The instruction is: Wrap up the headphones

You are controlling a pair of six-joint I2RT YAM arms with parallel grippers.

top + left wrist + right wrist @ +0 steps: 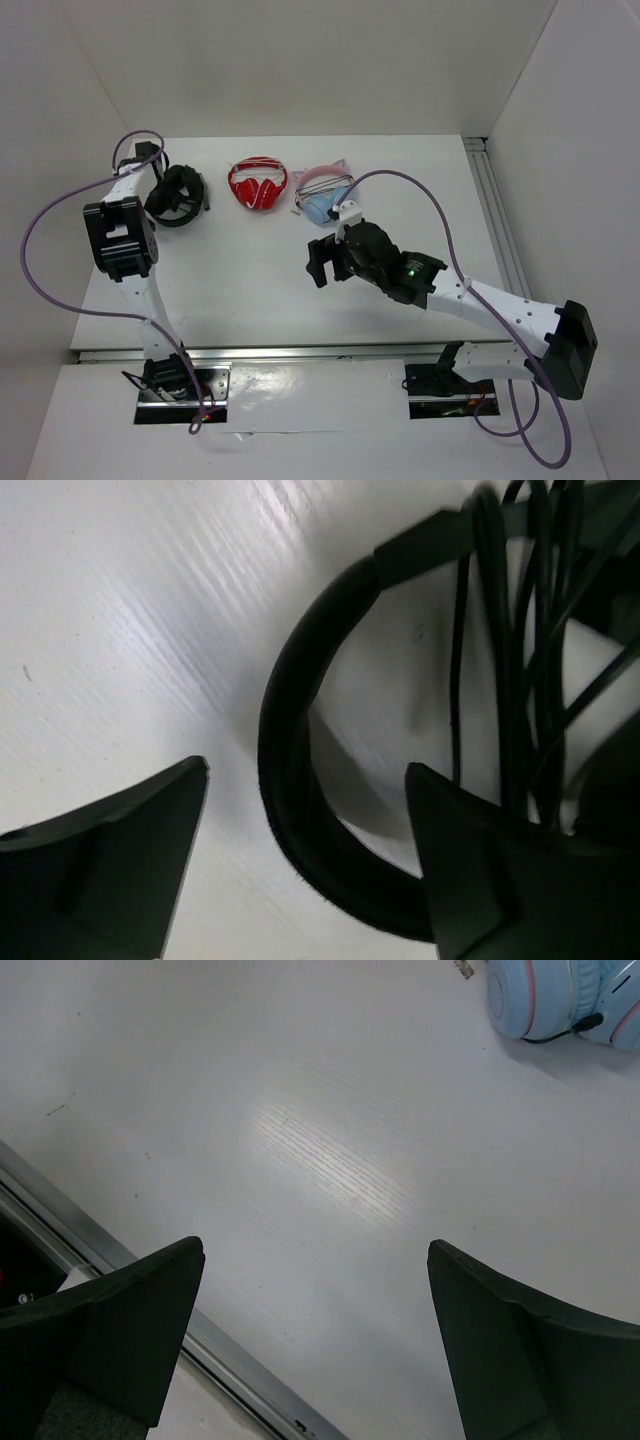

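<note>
- Headphones (178, 195) lie on the bench (250, 285), just left of the red-and-white headphones (258, 184), in the same far row.
- Left pincer (305, 768) is open and holds nothing. Its fingers straddle the headband (290, 740); one finger is clearly apart from it.
- Cable (510, 660) runs in several loops across the headband, right at the other finger. Can't tell if they touch.
- Risk: the loops look slack and nothing pins them, so they may slide off and unwind.
- Risk: a sideways exit hooks a loop on a fingertip and drags the wrap, or the whole headset, toward the red-and-white headphones. A straight lift looks safer.
- Cable end isn't visible. If it's untucked, the wrap springs open.
- Right pincer (315, 1245) is open and empty over bare bench, right of the red-and-white headphones and nearer the bases. It's too far off to steady the headset.
- A careless swing there clips the light-blue headphones (325, 195).
</note>
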